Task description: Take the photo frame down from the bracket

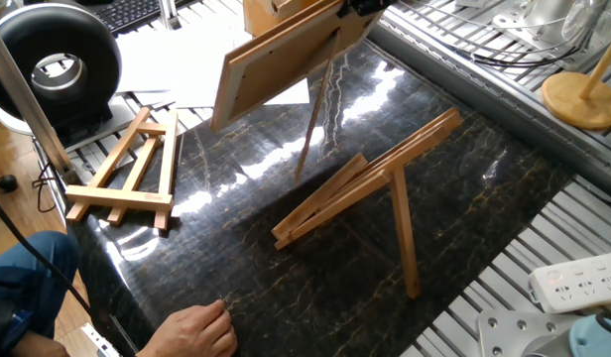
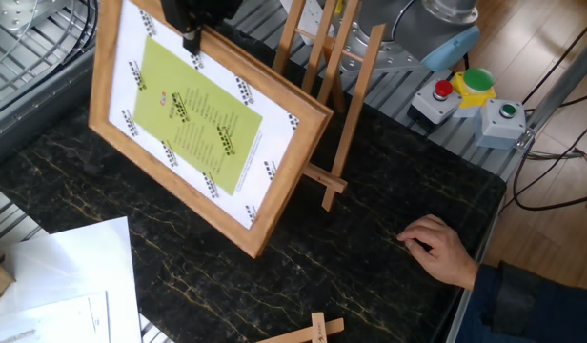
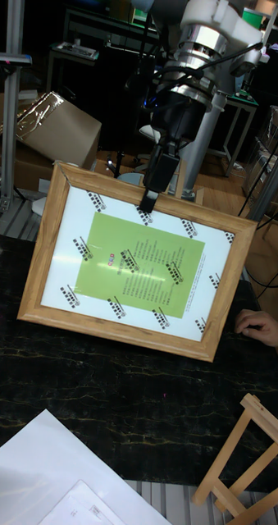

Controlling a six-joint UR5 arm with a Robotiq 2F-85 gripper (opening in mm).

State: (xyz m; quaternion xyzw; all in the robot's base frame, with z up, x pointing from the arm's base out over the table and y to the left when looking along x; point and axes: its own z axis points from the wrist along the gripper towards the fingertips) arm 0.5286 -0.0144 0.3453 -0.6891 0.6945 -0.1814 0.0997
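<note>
The photo frame [image 2: 193, 119], light wood around a green sheet, hangs tilted in the air above the dark marble table [image 2: 389, 181]. My gripper [image 3: 148, 201] is shut on the frame's top edge. From behind, the photo frame [image 1: 286, 59] shows its tan back with the thin strut dangling below, and my gripper [image 1: 357, 8] is mostly cut off by the top edge. The bracket [image 1: 370, 183], a slatted easel with one long rear leg, stands apart from the frame to the right. In the other fixed view the bracket [image 2: 336, 86] rises behind the frame's right corner.
A smaller easel [image 1: 127, 169] lies flat at the table's left edge. A person's hand [image 2: 436, 243] rests on the near table edge. White papers [image 2: 55, 276], a button box [image 2: 470, 90], a power strip [image 1: 578, 278] and a black round device [image 1: 53, 64] surround the table.
</note>
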